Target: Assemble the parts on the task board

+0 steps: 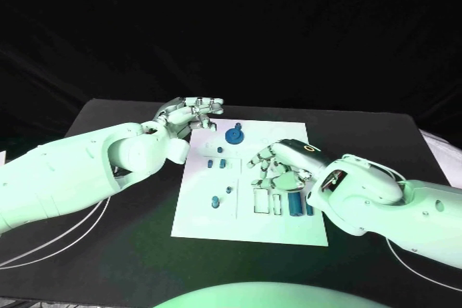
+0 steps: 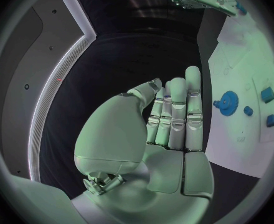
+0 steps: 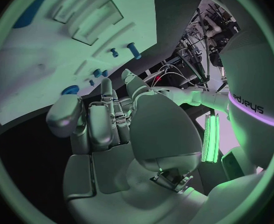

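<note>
The worktop (image 1: 115, 121) is matt black and looks like cloth, while the task board (image 1: 279, 134) lying on it is a smooth, flat white plate with a dull finish. The small blue parts (image 1: 235, 134) look like smooth plastic with a slight sheen. Both arms wear glossy white plastic shells, and the left hand (image 1: 193, 111) and right hand (image 1: 279, 168) show silvery, metal-like segments with smooth, softly shining surfaces.

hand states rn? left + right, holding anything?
Left hand: partly open, fingers bent, holding nothing, at the task board's far-left corner.
Right hand: over the board, fingers curled; holding nothing.
</note>
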### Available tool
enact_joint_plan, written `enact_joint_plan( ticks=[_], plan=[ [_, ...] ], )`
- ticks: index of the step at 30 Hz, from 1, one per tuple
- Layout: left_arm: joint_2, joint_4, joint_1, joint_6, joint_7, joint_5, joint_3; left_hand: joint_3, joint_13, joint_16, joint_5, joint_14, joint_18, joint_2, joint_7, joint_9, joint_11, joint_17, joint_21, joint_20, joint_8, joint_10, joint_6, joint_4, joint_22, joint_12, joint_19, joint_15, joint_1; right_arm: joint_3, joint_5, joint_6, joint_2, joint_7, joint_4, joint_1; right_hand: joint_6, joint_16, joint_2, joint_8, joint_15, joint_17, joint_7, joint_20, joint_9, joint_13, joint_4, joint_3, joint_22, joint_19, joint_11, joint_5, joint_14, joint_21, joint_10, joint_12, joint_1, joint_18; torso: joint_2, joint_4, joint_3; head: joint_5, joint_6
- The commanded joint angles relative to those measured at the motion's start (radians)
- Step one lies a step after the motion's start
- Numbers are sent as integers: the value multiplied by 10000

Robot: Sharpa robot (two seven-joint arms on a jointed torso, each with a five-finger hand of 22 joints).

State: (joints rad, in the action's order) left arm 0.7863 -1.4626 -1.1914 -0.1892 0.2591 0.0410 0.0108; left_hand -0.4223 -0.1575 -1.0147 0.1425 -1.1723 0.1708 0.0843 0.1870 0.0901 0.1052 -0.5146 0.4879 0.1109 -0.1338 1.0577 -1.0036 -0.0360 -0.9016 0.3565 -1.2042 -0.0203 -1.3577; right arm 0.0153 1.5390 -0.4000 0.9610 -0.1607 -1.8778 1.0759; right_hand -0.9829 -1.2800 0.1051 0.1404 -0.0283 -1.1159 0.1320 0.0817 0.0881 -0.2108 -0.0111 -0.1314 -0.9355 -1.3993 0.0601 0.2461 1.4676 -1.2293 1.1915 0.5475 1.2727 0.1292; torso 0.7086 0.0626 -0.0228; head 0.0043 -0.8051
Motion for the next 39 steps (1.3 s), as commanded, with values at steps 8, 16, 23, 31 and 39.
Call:
enact_joint_plan(
  ticks=[8,16,23,31,39],
  plan=[
    [118,-103,1,182,29,-136,-2,5,-18,-40,20,74,105,-16,-19,-13,-2,15,-59,55,-61,-67,79,-76,10,43,-37,7,-57,194,-1181,213,1682,-2020,-825,61,-504,-703,-23,366,-240,-876,-221,-289,53,-6345,863,975,-842,-222,-402,911,505,-593,1274,5370,-795,-312,-37,-206,16,-278,113],
    [118,-108,2,183,29,-141,-12,5,-18,-40,20,74,105,-16,-19,-13,-2,15,-59,55,-61,-67,79,-76,10,43,-37,7,-57,313,-540,591,2087,-2803,-975,48,-580,-927,-131,642,-273,-1153,-285,-297,150,-7793,1369,1494,-1104,-241,-419,1127,521,-768,1193,6344,-912,-353,-57,-214,5,-399,135],
    [113,-77,12,181,32,-142,-28,5,-20,-42,21,75,105,-20,-19,-13,-1,19,-60,55,-66,-71,79,-78,11,51,-38,6,-58,351,-87,1079,2088,-3279,-995,28,-555,-1097,-189,772,-276,-1404,-314,-307,203,-8166,1822,1901,-1265,-250,-416,1407,548,-863,1184,6495,-1057,-372,-43,-212,-5,-399,118],
    [84,-58,54,196,43,-142,-33,5,-22,-43,21,76,105,-22,-18,-14,-1,21,-61,56,-69,-73,80,-79,11,57,-38,6,-59,369,-43,1601,1951,-3580,-896,-33,-496,-1261,-213,783,-266,-1661,-303,-301,211,-8238,2005,2073,-1426,-286,-405,1309,584,-957,1169,6474,-1027,-399,-45,-222,-5,-397,101],
    [77,-53,71,199,44,-142,-34,5,-22,-43,21,76,105,-22,-18,-14,-1,21,-61,56,-69,-73,80,-79,11,57,-38,6,-59,379,-40,2015,1817,-3661,-847,-121,-572,-1298,-317,853,-272,-1711,-326,-301,250,-8340,2211,2193,-1491,-291,-420,1289,583,-999,1191,6476,-1012,-406,-51,-221,-7,-393,103]
  ],
)
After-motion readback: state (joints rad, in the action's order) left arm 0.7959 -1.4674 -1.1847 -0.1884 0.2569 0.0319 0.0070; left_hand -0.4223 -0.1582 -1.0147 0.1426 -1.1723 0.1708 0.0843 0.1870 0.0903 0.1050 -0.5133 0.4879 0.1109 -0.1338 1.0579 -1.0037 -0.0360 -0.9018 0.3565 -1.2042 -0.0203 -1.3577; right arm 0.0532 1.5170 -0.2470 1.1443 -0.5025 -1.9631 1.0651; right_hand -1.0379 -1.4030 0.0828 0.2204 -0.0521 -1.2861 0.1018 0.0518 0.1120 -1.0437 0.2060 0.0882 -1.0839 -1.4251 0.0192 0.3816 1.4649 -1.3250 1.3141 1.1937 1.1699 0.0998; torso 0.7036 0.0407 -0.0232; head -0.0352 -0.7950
